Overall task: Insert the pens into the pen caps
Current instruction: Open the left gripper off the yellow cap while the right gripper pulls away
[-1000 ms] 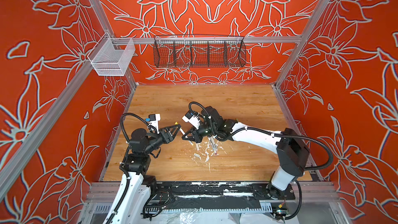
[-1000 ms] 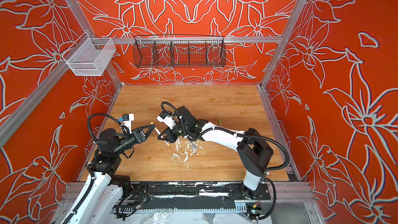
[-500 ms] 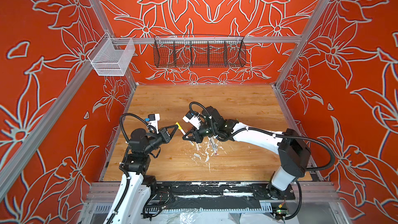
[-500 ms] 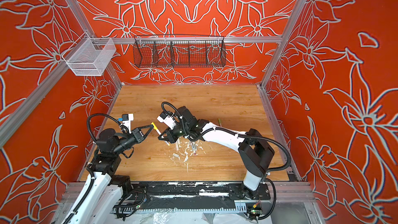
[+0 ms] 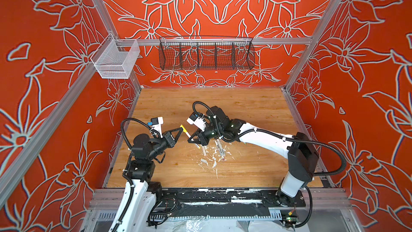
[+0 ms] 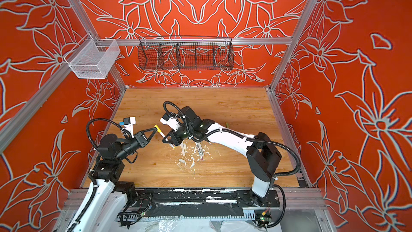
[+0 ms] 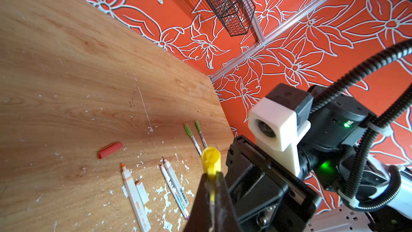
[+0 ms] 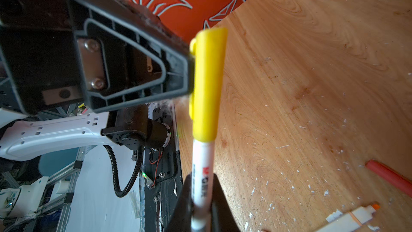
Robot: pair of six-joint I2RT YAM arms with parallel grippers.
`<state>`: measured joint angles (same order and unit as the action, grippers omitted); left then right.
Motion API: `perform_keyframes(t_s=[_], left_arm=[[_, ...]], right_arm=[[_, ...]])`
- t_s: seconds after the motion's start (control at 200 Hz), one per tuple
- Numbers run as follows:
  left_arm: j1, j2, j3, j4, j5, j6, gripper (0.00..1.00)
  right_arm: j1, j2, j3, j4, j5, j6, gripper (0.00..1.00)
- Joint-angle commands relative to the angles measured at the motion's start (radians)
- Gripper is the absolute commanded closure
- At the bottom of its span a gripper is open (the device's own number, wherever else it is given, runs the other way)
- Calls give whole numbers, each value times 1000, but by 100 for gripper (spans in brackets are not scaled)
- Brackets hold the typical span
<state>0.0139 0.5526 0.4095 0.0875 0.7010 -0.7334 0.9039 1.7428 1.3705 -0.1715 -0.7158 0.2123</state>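
Six pens show in all, and two loose caps. One white pen (image 8: 201, 170) is clamped between the closed jaws of the right gripper (image 8: 200, 184), and its far end runs into the mouth of the yellow cap (image 8: 207, 85). The left gripper (image 7: 211, 176) is pinched tight on that cap, so pen and cap hang in the air between the two claws, above the left part of the wooden table (image 5: 245, 108).

The other five pens lie on the table among white flecks: an orange-tipped one (image 7: 133, 197), a pair of slim ones (image 7: 176, 183) side by side, and two with green ends (image 7: 192, 138) (image 7: 200, 135), also side by side, nearer the right wall. A pale grey cap (image 7: 142, 189) lies just beside the orange-tipped pen. An orange-red cap (image 7: 110, 149) lies apart from it.

A second ago the left claw's jaws stood parted at the cap – now they grip it. The right claw has stayed shut on its pen, both arms sit almost where they were, and the pens on the table have not moved.
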Motion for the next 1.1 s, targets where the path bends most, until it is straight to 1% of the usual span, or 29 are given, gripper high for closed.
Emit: perform_keyframes(t_s=[0.0, 0.155, 0.285, 0.445, 0.57, 0.646, 0.766, 0.961, 1.001, 1.096], left_arm=[[-24, 7, -17, -90, 85, 9, 100], [-39, 32, -13, -105, 77, 20, 100], [-60, 52, -2, -145, 50, 42, 100], [-80, 68, 9, -182, 28, 61, 100], [-86, 64, 12, -190, 16, 63, 100], [-85, 53, 19, -202, -3, 70, 100], [-84, 56, 36, -203, -24, 79, 100], [-50, 76, 56, -172, -12, 74, 100], [-44, 76, 59, -166, -12, 72, 92], [-31, 68, 74, -164, -14, 73, 61]], right_arm=[[9, 9, 107, 95, -61, -69, 100], [10, 27, 158, 82, -75, -86, 100], [11, 34, 200, 62, -57, -122, 100], [13, 60, 281, -3, -33, -171, 100], [15, 80, 316, -56, -41, -183, 100], [15, 75, 279, -54, -41, -171, 100], [15, 46, 173, -26, -46, -139, 100], [14, -27, -8, -15, -11, -114, 100], [13, -37, -35, -27, 2, -113, 100], [2, -50, -90, -60, 42, -103, 100]])
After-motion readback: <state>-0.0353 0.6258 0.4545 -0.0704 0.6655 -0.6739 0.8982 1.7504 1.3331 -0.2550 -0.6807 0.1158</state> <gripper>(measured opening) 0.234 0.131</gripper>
